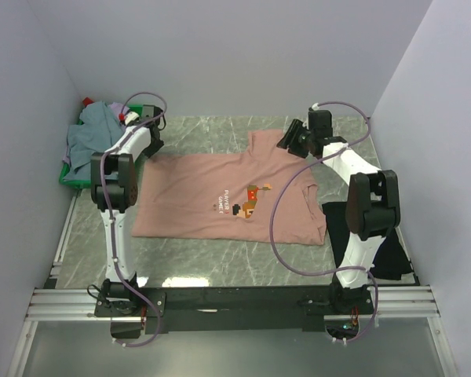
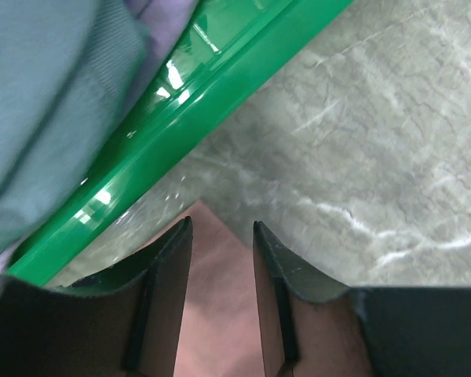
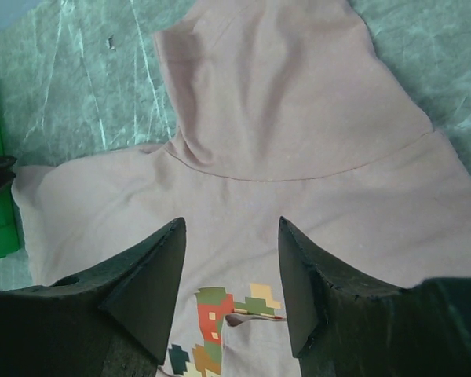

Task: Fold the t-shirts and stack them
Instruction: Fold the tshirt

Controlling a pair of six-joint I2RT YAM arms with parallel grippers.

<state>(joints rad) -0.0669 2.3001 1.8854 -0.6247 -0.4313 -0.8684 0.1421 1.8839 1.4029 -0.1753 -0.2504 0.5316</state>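
Note:
The salmon-pink t-shirt (image 1: pixel 212 196) lies spread flat on the marble table, pixel print (image 1: pixel 250 200) up. My left gripper (image 1: pixel 154 135) is open at the shirt's far-left corner. In the left wrist view the pink corner (image 2: pixel 220 298) lies between the open fingers of that gripper (image 2: pixel 222 224). My right gripper (image 1: pixel 289 141) is open and empty above the far sleeve (image 3: pixel 282 94). The right wrist view shows this gripper (image 3: pixel 231 221) just behind the print (image 3: pixel 216 322). A black t-shirt (image 1: pixel 339 228) lies at the right under the right arm. Grey-blue (image 1: pixel 90 133) and lavender (image 1: pixel 119 108) shirts sit in the crate.
The green plastic crate (image 1: pixel 67 177) stands at the far left against the wall; its rim (image 2: pixel 188 102) is close beside the left gripper. White walls close in the left, back and right. Bare marble (image 1: pixel 220 133) lies beyond the shirt.

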